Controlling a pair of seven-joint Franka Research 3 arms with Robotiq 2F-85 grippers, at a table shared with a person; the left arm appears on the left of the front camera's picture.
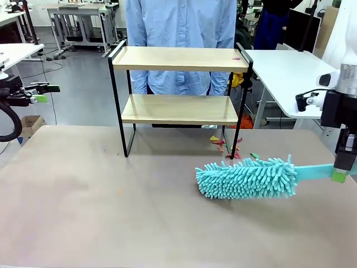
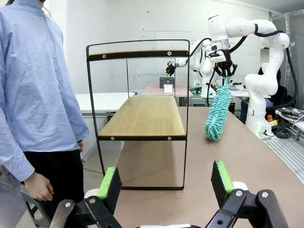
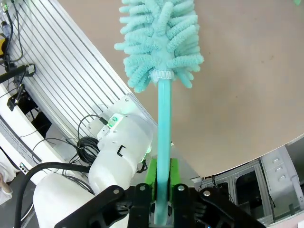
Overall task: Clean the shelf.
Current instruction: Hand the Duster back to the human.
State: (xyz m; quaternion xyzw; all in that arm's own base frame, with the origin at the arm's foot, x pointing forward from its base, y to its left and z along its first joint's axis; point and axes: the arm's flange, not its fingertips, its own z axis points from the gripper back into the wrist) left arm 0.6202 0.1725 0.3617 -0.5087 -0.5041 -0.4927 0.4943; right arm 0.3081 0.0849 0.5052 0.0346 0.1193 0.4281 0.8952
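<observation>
1. The shelf point(image 1: 179, 95) stands upright at the far side of the counter point(image 1: 111, 201), a little right of its middle. It has two light wooden boards in a thin black frame.
2. A small red scrap point(image 1: 236, 58) lies on the shelf's top board near its right end. The lower board looks bare.
3. Small coloured scraps point(image 1: 226, 146) lie on the counter at the foot of the shelf's right legs, red, yellow and green among them.
4. A turquoise duster point(image 1: 248, 178) with a shaggy head slants down towards the counter, in front of the shelf and off to its right. Whether the head touches the surface I cannot tell.
5. The duster's flat handle runs away from the shelf to the right claw point(image 1: 338, 174), whose green pads are pressed onto the handle; the right wrist view shows the handle clamped between them point(image 3: 161, 183).
6. The left claw point(image 1: 40, 93) hangs well left of the shelf, beyond the counter's edge; in its wrist view its fingers point(image 2: 110, 184) are spread wide with nothing between them, pointed at the shelf's end frame.
7. A person point(image 1: 181, 33) in a light blue shirt stands directly behind the shelf; one hand point(image 2: 39, 186) hangs by their side.
</observation>
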